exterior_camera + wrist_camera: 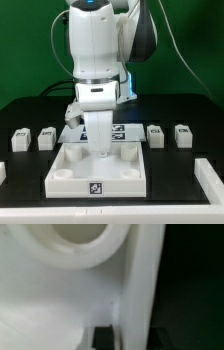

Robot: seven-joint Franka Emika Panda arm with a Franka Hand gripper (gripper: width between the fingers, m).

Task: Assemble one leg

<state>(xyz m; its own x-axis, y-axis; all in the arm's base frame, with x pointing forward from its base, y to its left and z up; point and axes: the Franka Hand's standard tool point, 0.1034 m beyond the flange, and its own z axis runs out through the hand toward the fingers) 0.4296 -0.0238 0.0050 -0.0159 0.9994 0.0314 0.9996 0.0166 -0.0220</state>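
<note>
The large white square panel (98, 172) with round corner sockets lies at the front centre of the table. My gripper (100, 150) reaches straight down onto its far edge. In the wrist view my gripper (130, 339) has one dark finger (103, 338) on each side of the panel's (60, 297) raised rim, pressed against it, with a round socket (75, 243) close by. Two legs, small white posts with tags, lie at the exterior view's left (20, 138) (46, 138) and two at its right (155, 133) (182, 133), all apart from the gripper.
The marker board (125, 130) lies just behind the panel, partly hidden by the arm. White parts show at the exterior view's left edge (3, 172) and right edge (212, 180). The table is black.
</note>
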